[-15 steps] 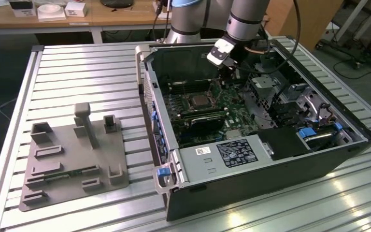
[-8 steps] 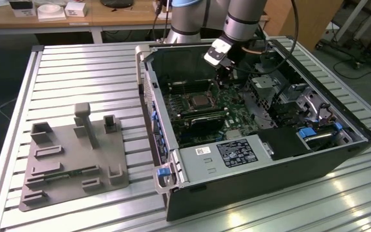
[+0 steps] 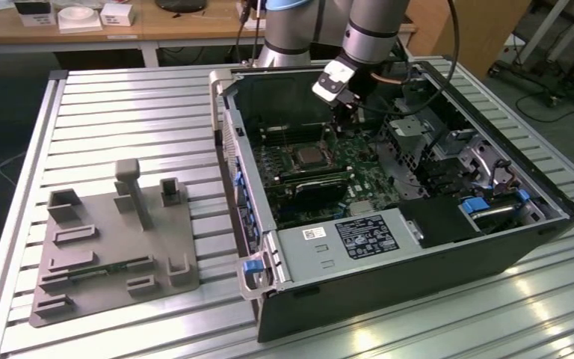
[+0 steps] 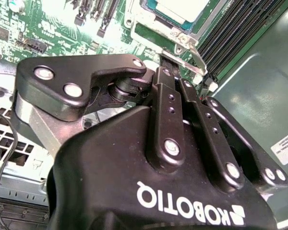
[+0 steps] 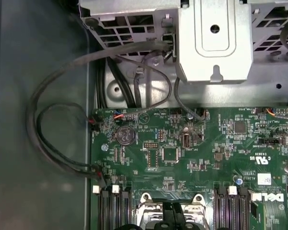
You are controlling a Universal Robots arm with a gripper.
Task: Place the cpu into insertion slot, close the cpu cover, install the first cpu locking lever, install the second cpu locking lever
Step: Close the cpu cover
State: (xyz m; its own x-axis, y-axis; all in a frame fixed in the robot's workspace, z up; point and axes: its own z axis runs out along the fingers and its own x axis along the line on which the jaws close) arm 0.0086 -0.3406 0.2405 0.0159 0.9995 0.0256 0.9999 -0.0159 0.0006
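Observation:
The cpu (image 4: 182,7) shows its silvery top inside the insertion slot (image 3: 310,155) on the green board. The cpu cover (image 4: 159,26) appears to lie flat as a metal frame around the chip. My gripper (image 4: 167,60) hangs inside the open computer case just beyond the socket's edge, with its black fingers pressed together and nothing between them. A thin silvery locking lever (image 4: 194,55) runs right beside the fingertips. In the exterior view my gripper (image 3: 342,120) sits above the board, behind the socket. The shut gripper (image 5: 169,214) also shows over the socket's rim in the first wrist view.
The case's walls (image 3: 229,149) surround the work area. Black memory slots (image 4: 240,28) flank the socket. A metal drive cage (image 5: 213,38) and loose cables (image 5: 53,134) lie past the board. A silver-grey labelled box (image 3: 367,235) sits inside the case. A grey fixture plate (image 3: 107,247) lies on the slatted table.

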